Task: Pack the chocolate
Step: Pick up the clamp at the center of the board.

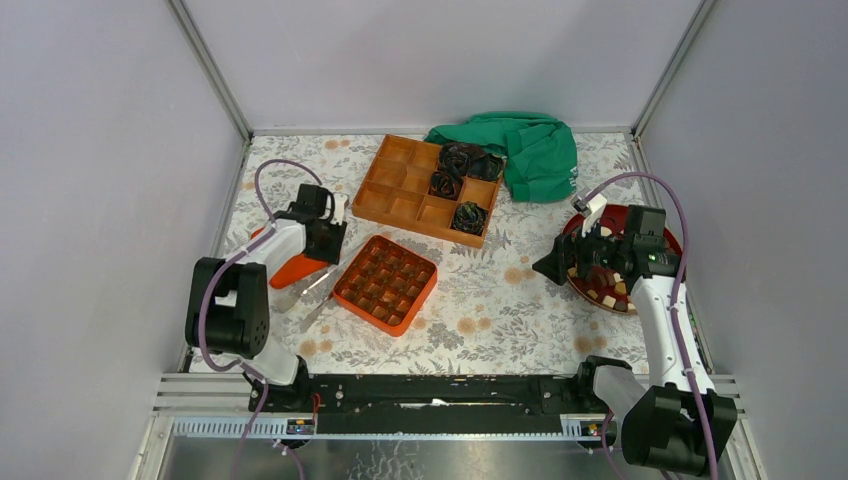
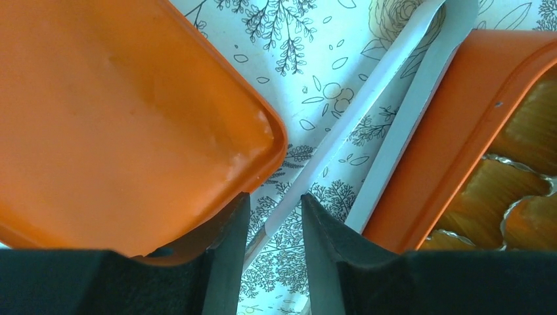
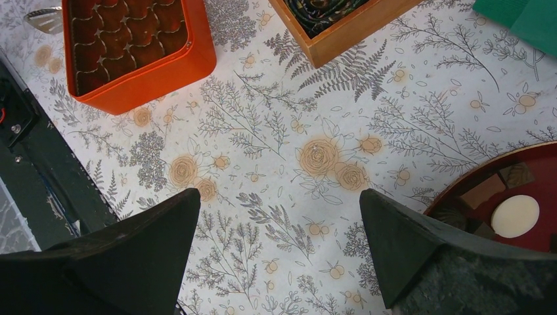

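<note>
The chocolate (image 1: pixel 608 292), small cream, tan and brown pieces, lies on a dark red plate (image 1: pixel 572 226) at the right; a cream round piece (image 3: pixel 515 216) shows in the right wrist view. My right gripper (image 1: pixel 548 268) (image 3: pixel 279 203) is wide open and empty above the tablecloth, just left of the plate. An orange tray (image 1: pixel 385 283) with paper-lined cells stands mid-table. My left gripper (image 1: pixel 328 255) (image 2: pixel 272 200) is narrowly open, low between an orange lid (image 2: pixel 118 111) and the tray (image 2: pixel 453 131). One arm of the metal tongs (image 2: pixel 368 111) runs between its fingers.
A wooden compartment box (image 1: pixel 400 190) with black crinkled rosettes (image 1: pixel 458 165) stands at the back. A green cloth (image 1: pixel 535 152) lies behind it to the right. The tongs (image 1: pixel 308 292) lie left of the tray. Grey walls close in both sides.
</note>
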`<state>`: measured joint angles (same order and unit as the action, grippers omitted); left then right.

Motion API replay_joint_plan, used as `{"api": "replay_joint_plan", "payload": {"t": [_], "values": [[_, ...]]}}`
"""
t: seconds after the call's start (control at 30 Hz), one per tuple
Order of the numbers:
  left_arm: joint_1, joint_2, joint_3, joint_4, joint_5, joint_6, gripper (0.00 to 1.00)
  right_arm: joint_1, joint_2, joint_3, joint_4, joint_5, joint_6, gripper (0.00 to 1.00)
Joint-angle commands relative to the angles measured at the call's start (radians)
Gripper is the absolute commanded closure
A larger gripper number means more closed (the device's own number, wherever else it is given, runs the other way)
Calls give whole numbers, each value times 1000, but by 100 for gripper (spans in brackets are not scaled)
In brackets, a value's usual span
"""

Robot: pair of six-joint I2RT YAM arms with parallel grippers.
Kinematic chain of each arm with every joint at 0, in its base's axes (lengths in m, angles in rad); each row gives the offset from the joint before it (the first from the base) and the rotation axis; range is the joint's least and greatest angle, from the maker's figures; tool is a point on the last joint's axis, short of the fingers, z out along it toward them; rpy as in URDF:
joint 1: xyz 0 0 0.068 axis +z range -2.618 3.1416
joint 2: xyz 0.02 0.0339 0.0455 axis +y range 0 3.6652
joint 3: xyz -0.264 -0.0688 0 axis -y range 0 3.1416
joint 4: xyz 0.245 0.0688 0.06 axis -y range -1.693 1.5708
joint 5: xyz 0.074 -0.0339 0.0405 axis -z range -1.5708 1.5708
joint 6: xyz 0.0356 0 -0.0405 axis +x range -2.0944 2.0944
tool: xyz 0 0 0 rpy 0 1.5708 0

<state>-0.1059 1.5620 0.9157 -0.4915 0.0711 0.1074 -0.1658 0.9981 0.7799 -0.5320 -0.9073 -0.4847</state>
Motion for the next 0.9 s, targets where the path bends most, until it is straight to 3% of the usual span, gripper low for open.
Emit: {"api": "replay_joint_plan", "payload": {"t": [0.0,0.37,0.6,0.87], "values": [[-6,52,23,-30,2,11,60,-1,6,6,5,-18,-6,0],[-14,65,28,-38,28,20,70,-1,9,9,0,-18,-9,0],[-14,39,38,-48,15,6,99,-1,6,9,-3,-19,-9,0],[-14,-91,41,-47,2,-2,100,-1,0,9,-11,-38,-25,1]]}}
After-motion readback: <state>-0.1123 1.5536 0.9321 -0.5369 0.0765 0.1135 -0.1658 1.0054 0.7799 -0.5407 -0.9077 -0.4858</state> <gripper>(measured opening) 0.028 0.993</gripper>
